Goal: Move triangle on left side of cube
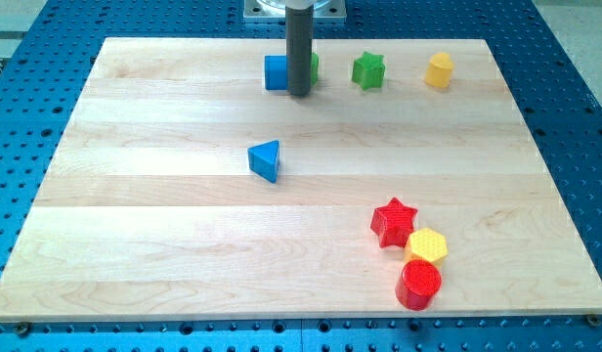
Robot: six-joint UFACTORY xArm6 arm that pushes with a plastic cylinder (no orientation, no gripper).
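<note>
My tip (299, 93) touches the blue cube's (276, 72) right edge, worktop (135, 215) top. Blue triangle (266, 160) well below. No claw fitted; state cannot be told.

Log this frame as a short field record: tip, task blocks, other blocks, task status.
tip: my tip at the view's top, between blue cube and a partly hidden green block
blue triangle: mid-board, below the cube, untouched
top row: green star, yellow block
bottom-right cluster: red star, yellow hexagon, red cylinder
status: triangle not yet left of cube
</note>
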